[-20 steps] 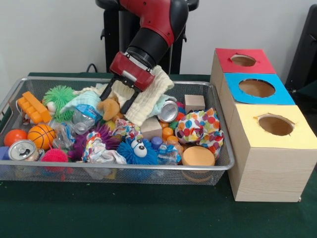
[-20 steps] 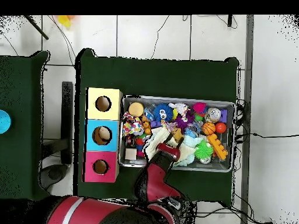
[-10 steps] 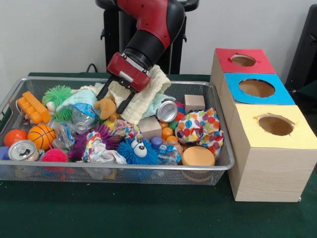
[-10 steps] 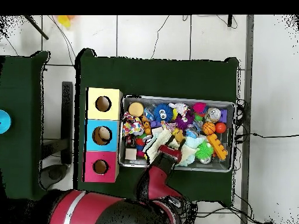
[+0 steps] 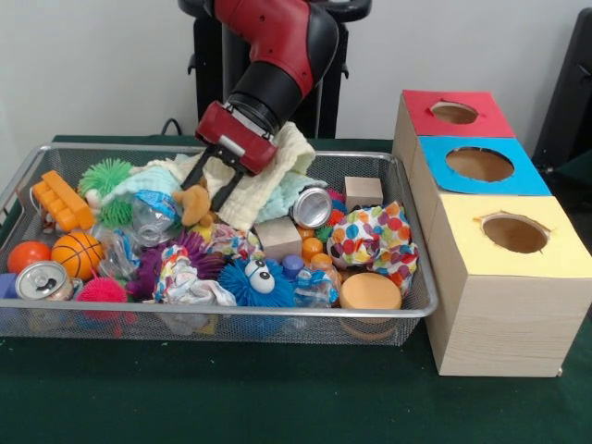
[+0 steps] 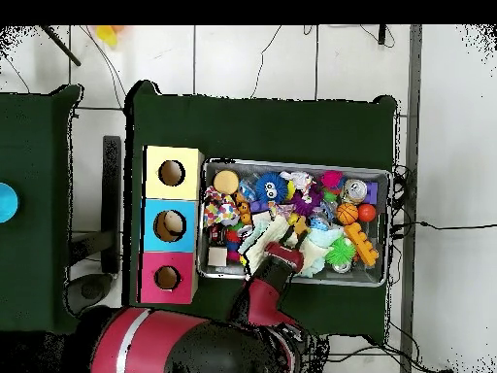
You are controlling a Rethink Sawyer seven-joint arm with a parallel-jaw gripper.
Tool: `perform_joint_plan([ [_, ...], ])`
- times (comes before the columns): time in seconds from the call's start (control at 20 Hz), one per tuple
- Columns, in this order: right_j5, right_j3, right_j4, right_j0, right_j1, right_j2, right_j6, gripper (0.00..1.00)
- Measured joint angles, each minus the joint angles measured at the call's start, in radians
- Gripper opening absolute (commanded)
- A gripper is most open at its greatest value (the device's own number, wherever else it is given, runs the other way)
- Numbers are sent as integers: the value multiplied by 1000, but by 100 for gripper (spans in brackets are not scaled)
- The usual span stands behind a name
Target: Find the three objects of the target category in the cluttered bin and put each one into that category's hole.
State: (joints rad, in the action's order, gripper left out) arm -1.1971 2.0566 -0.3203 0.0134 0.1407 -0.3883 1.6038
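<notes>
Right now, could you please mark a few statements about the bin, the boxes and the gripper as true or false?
1. The gripper hangs over the wire-mesh bin, at the cream cloth. True.
2. The yellow-topped box stands farthest from the camera in the front view. False: it is nearest; the red-topped box is farthest.
3. The toy basketball lies beside the orange ball. True.
4. The blue googly-eyed toy is already in the blue-topped box. False: it lies in the bin.
5. An open drink can lies in the bin. True.
</notes>
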Motion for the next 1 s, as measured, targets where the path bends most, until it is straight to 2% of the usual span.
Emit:
perform_joint_plan([
  [0.6, -9, 0, -28, 7, -12, -1, 17, 0],
  [1.0, -3, 12, -50, 40, 5, -1, 17, 0],
])
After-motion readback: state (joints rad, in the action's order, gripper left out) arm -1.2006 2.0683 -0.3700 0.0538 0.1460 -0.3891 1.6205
